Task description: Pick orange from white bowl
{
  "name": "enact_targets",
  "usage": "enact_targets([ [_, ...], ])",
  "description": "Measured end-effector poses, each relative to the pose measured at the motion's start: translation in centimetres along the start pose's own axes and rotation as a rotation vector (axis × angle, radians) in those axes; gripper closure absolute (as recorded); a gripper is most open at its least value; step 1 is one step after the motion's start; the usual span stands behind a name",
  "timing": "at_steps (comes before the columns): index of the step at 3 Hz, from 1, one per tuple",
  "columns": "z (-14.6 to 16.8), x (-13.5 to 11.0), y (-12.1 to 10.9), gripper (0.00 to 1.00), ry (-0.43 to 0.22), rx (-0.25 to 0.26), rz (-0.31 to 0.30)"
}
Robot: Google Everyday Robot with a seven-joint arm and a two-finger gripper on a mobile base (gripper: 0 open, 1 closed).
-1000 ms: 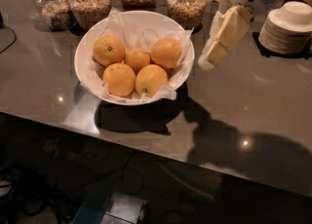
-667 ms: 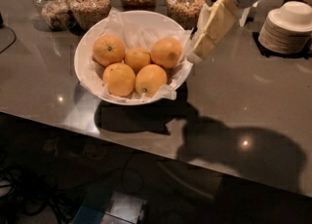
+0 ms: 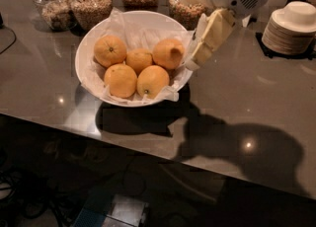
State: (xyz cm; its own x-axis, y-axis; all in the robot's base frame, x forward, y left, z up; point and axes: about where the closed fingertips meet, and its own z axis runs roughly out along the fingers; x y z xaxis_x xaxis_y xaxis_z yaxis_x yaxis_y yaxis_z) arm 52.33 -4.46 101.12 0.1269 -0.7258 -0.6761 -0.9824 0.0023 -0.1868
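A large white bowl lined with crumpled white paper stands on the dark counter at the back left. It holds several oranges. The orange, deep orange and smooth with no stem dot, lies at the bowl's right side, with a small dark shadow on its right face. My gripper hangs slanting down and to the left just outside the bowl's right rim, its tip close beside that orange. I cannot tell whether it touches the fruit. It holds nothing that I can see.
Several glass jars of grains and nuts stand behind the bowl. A stack of white plates sits on a dark mat at the back right. The counter's front edge runs across below the bowl, with dark floor beyond.
My gripper has moved left and down, from beside the bowl to its right rim, close to the right-hand orange. The oranges and the bowl have not moved.
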Motion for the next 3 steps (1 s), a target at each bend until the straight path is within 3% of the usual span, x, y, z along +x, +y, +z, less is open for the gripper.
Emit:
enact_targets([
  [1,3.3,0.3,-0.6,0.00,-0.044,-0.054,-0.002],
  [2,6.0,0.3,-1.9,0.00,-0.071,-0.073,-0.013],
  [3,6.9,0.3,-3.4,0.19,-0.056,-0.051,-0.025],
])
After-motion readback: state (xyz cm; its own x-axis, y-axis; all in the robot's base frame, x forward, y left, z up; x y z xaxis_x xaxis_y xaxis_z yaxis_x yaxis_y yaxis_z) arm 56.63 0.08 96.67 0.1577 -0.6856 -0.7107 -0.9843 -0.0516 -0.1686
